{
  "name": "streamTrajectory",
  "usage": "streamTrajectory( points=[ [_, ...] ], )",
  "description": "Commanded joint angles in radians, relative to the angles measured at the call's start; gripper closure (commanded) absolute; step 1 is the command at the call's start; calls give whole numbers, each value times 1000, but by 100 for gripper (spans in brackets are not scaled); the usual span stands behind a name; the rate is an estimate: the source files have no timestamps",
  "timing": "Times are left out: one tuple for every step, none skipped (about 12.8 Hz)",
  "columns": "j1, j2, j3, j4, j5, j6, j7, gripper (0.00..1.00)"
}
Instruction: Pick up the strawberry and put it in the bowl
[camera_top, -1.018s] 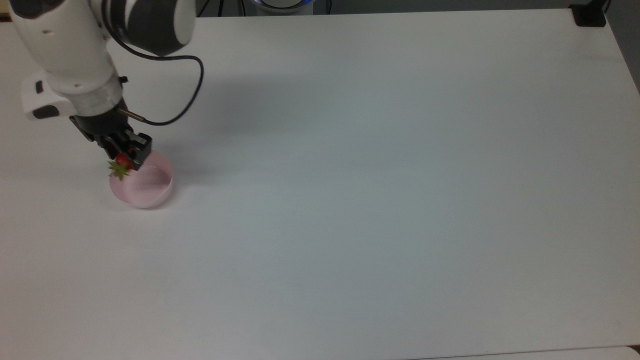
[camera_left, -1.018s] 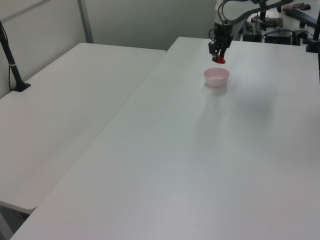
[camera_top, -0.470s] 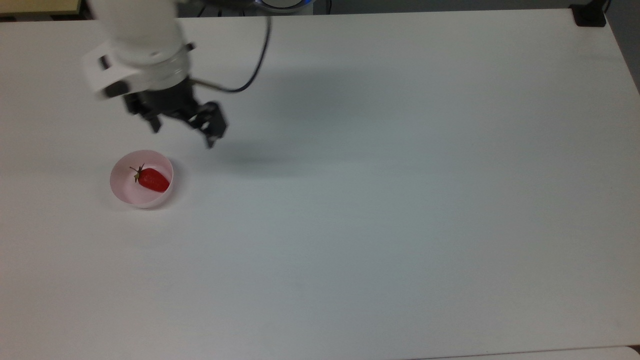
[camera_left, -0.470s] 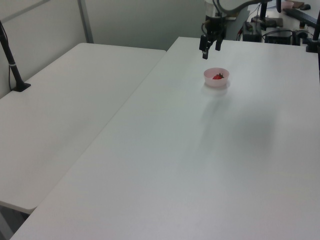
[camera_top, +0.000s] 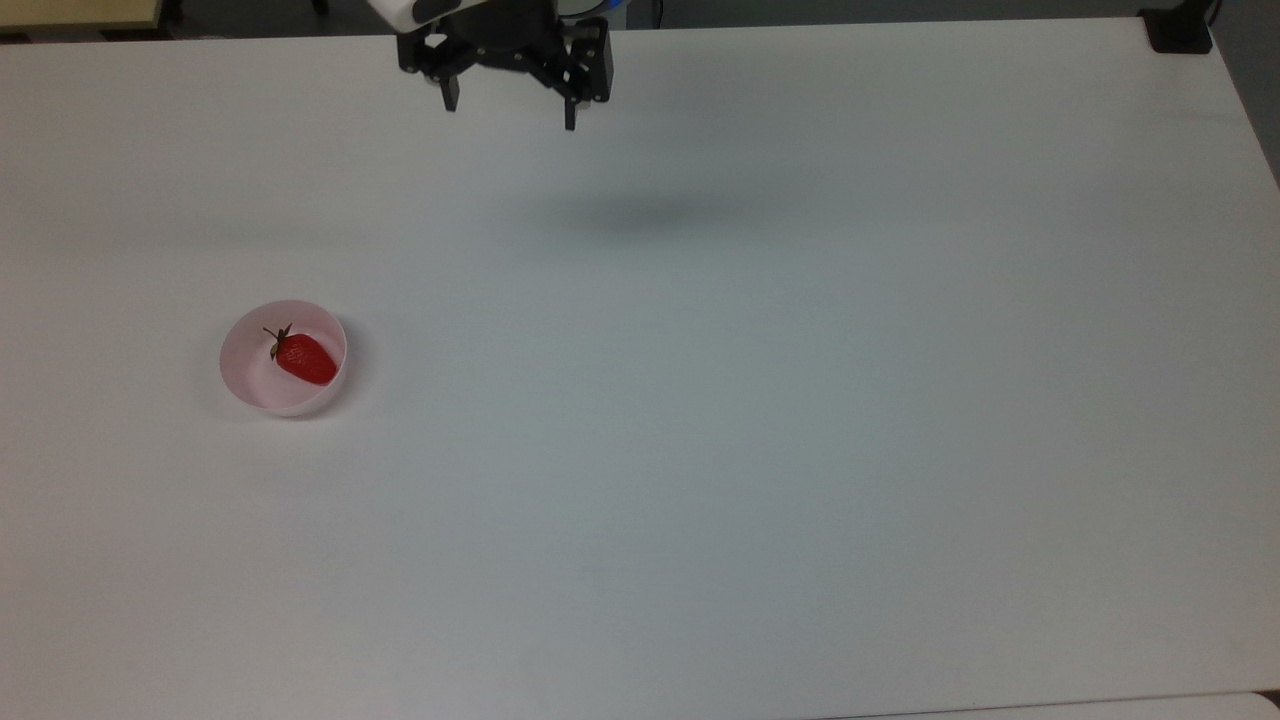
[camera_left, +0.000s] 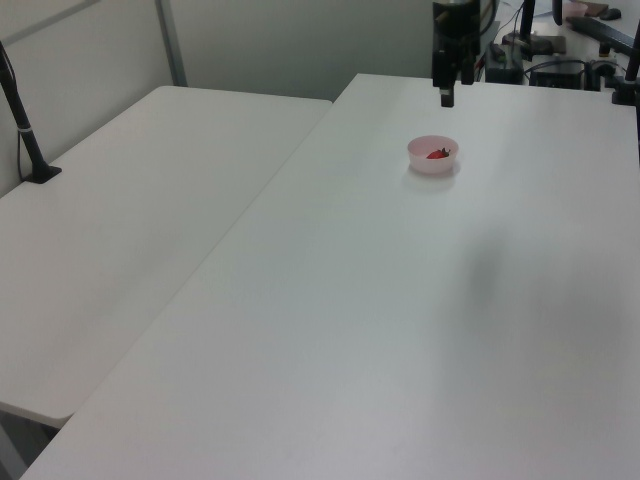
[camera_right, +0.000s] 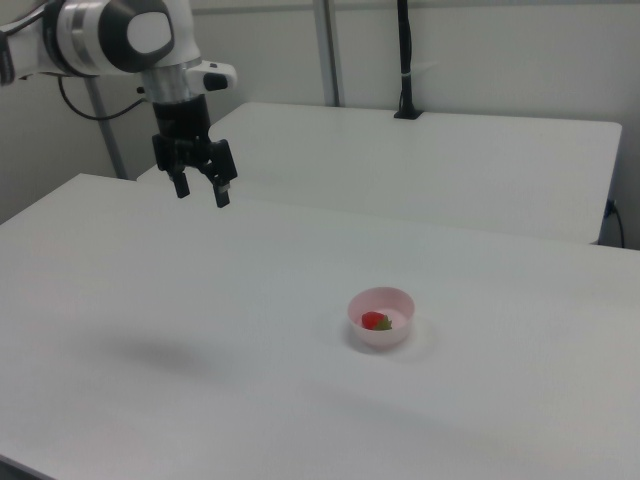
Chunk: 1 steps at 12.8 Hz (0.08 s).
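The red strawberry lies on its side inside the pale pink bowl, green cap toward the top view's upper left. It shows red in the bowl in the left view and in the bowl in the right view, as strawberry and strawberry. My gripper hangs open and empty high over the table's far edge in the top view, far from the bowl. It is seen as gripper in the right view and gripper in the left view.
The white table spreads wide around the bowl. A second white table stands beside it. A black post rises on the far table, and a black clamp sits at the top view's upper right corner.
The gripper let the strawberry drop into the bowl, opened, then rose and swung away toward the table's far edge. The strawberry now rests in the bowl.
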Motion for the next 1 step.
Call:
streamTrajectory(
  points=[
    [35,-48,-43,-62,-9,-7,-1,0]
  ],
)
